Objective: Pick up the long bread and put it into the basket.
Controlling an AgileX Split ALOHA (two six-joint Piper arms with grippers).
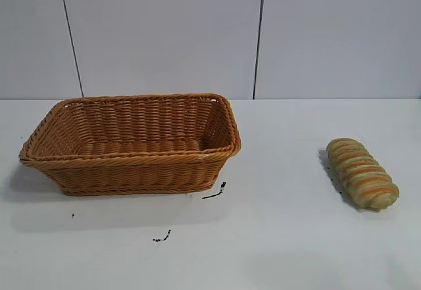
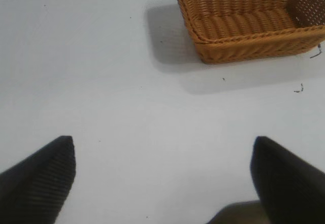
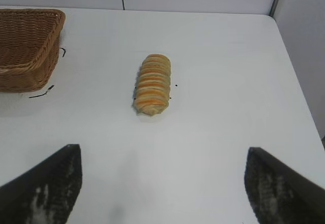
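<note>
The long bread [image 1: 362,173], striped pale tan and orange-brown, lies on the white table at the right; it also shows in the right wrist view [image 3: 152,84]. The orange-brown wicker basket [image 1: 131,171] stands empty at the left, also seen in the left wrist view [image 2: 254,43] and partly in the right wrist view [image 3: 25,66]. My right gripper [image 3: 163,159] is open and empty, above the table and short of the bread. My left gripper [image 2: 163,150] is open and empty, above bare table away from the basket. Neither arm shows in the exterior view.
Small black marks [image 1: 214,192] lie on the table by the basket's front right corner, with another mark [image 1: 162,237] nearer the front. A white panelled wall stands behind the table. The table's right edge [image 3: 297,76] lies well to the right of the bread.
</note>
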